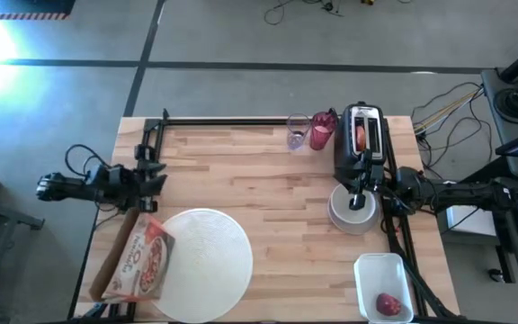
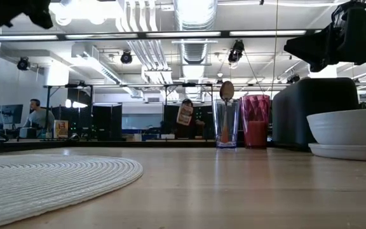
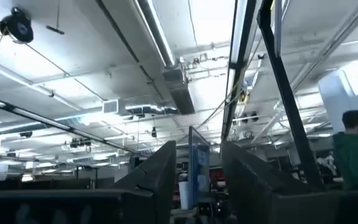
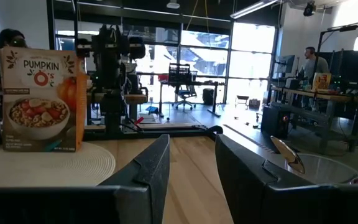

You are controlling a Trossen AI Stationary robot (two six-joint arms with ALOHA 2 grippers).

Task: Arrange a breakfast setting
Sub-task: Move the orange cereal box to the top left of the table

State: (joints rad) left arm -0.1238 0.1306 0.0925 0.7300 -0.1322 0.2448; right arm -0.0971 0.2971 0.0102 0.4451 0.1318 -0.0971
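Note:
A small white bowl (image 1: 352,212) sits on a small grey plate (image 2: 348,152) at the table's right, in front of a black toaster (image 1: 360,139). A pinkish piece, perhaps the bagel half (image 1: 360,135), stands in a toaster slot. My right gripper (image 1: 358,191) hangs part open and empty above the bowl. A pink tumbler (image 1: 322,131) and a clear glass (image 1: 297,132) holding the orange-handled spoon (image 2: 226,95) stand at the far edge. A round white woven mat (image 1: 203,263) lies near front. A red apple (image 1: 387,303) lies in a white tray. My left gripper (image 1: 156,171) moves, part open, at the left.
A cereal box (image 1: 138,261) stands at the front left, partly on the mat; it also shows in the right wrist view (image 4: 39,99). The white tray (image 1: 383,270) sits at the front right corner. Bare wood lies in the table's middle. People stand in the room beyond.

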